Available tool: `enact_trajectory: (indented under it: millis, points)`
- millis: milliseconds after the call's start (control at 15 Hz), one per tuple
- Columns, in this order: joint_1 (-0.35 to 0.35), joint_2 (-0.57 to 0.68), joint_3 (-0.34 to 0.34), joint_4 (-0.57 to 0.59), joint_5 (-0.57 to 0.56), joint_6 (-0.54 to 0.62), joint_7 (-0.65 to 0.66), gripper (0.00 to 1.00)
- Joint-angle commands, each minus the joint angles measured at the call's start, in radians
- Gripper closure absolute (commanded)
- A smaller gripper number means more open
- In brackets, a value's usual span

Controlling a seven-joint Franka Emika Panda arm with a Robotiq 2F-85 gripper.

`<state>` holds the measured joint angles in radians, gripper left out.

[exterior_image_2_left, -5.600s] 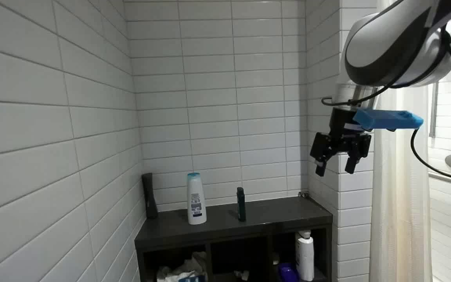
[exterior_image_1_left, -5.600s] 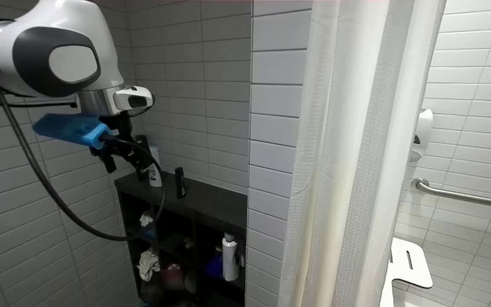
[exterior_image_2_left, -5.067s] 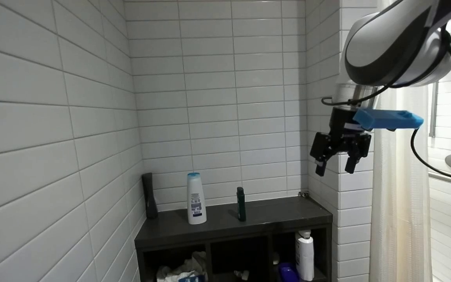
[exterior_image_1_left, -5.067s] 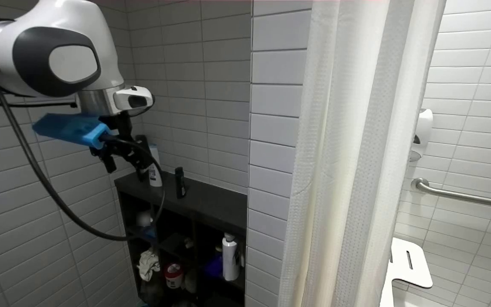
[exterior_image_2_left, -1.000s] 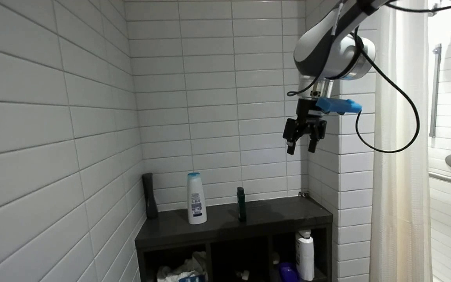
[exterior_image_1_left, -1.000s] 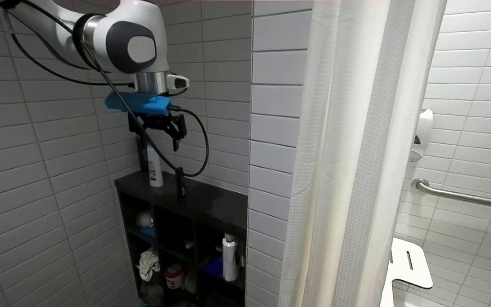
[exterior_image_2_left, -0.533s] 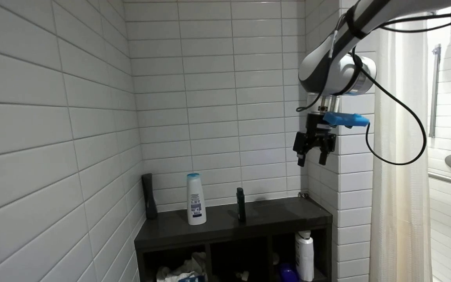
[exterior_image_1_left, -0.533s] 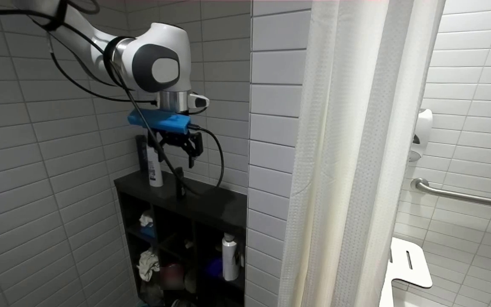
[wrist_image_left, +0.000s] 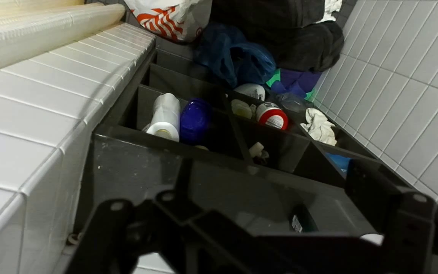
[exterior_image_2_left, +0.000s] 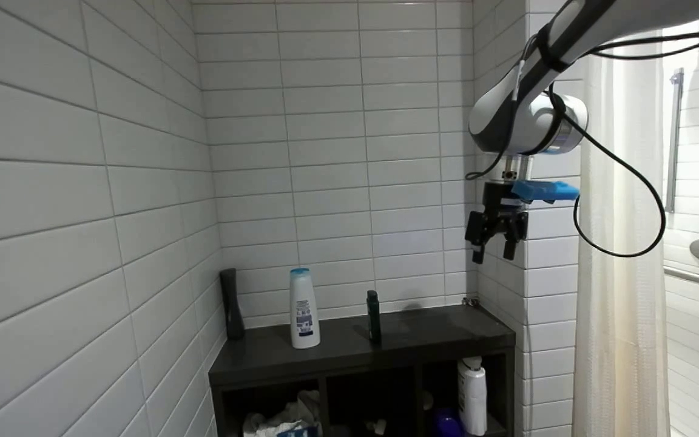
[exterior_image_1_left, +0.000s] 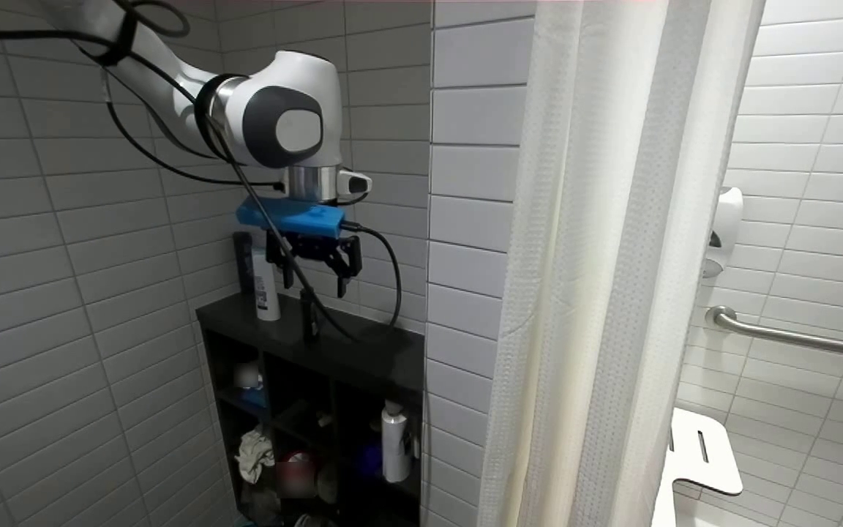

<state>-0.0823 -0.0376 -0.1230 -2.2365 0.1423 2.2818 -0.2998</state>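
My gripper (exterior_image_1_left: 315, 285) hangs fingers-down above the black shelf's top (exterior_image_1_left: 381, 351), jaws wide apart and nothing between them. In the wrist view, its fingers (wrist_image_left: 184, 175) frame a bare stretch of the shelf top. Nearest to it in that view is a small dark green bottle (wrist_image_left: 299, 220), partly hidden by the gripper body. In an exterior view this small bottle (exterior_image_2_left: 374, 318) stands upright, lower and to the left of the gripper (exterior_image_2_left: 493, 256). A white bottle with a blue cap (exterior_image_2_left: 305, 312) and a tall black bottle (exterior_image_2_left: 232, 303) stand further left.
Cubbies below hold a white bottle (wrist_image_left: 164, 118), a purple container (wrist_image_left: 195, 121), a red-lidded tub (wrist_image_left: 274, 116) and crumpled cloth (wrist_image_left: 319, 127). A tiled pillar (exterior_image_1_left: 469, 219) and a pale curtain (exterior_image_1_left: 597, 256) stand beside the shelf. A cable (exterior_image_1_left: 396, 271) loops off the gripper.
The gripper has moved rightward and lower in both exterior views over the last second. Five seconds ago it hung farther from the shelf's back wall. The bottles have stayed put; the jaws remain open.
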Motion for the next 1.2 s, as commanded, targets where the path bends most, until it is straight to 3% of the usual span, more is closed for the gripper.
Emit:
enact_trajectory:
  millis: [0,400,1133]
  points:
    - [-0.005,0.000,0.005,0.001,0.000,-0.002,0.000,0.00]
    - [0.007,0.043,0.018,0.044,0.017,0.025,-0.002,0.00]
    - [0.008,0.218,0.074,0.289,0.018,0.012,-0.051,0.00]
